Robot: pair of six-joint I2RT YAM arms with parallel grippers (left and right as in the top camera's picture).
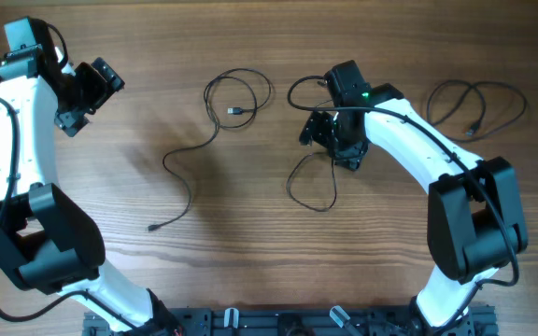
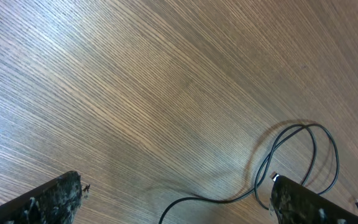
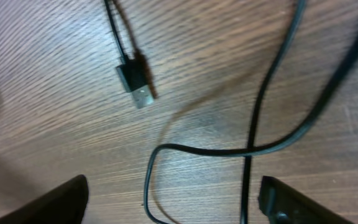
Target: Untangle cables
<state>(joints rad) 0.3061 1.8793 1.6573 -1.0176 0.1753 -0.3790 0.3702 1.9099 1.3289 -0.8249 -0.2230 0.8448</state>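
Desk (image 1: 250, 271) of brown wood, seen from above, with three thin black cables lying apart from one another on it.

My left hand (image 1: 94, 93) is hovering near the far left corner of the desk. Its fingers (image 2: 55, 202) are standing wide apart and are holding nothing.

One cable (image 1: 216, 131) is lying near the middle of the desk. It is forming a loop toward the far edge, with a small plug (image 1: 236, 112) inside the loop. Its tail is trailing toward the near left corner.

My right hand (image 1: 330, 140) is hanging low over a second cable (image 1: 290, 187), just right of the middle of the desk. Its fingers (image 3: 294, 199) are spread apart. A bend of that cable is lying on the wood between them, not clamped. Whether either finger is touching the cable, I cannot tell.

In the right wrist view, a silvery-tipped plug (image 3: 135, 84) is resting flat on the desk just ahead of the hand. Two strands are crossing near one finger.

A third cable (image 1: 474, 110) is lying in loose loops toward the far right corner, well apart from both hands.
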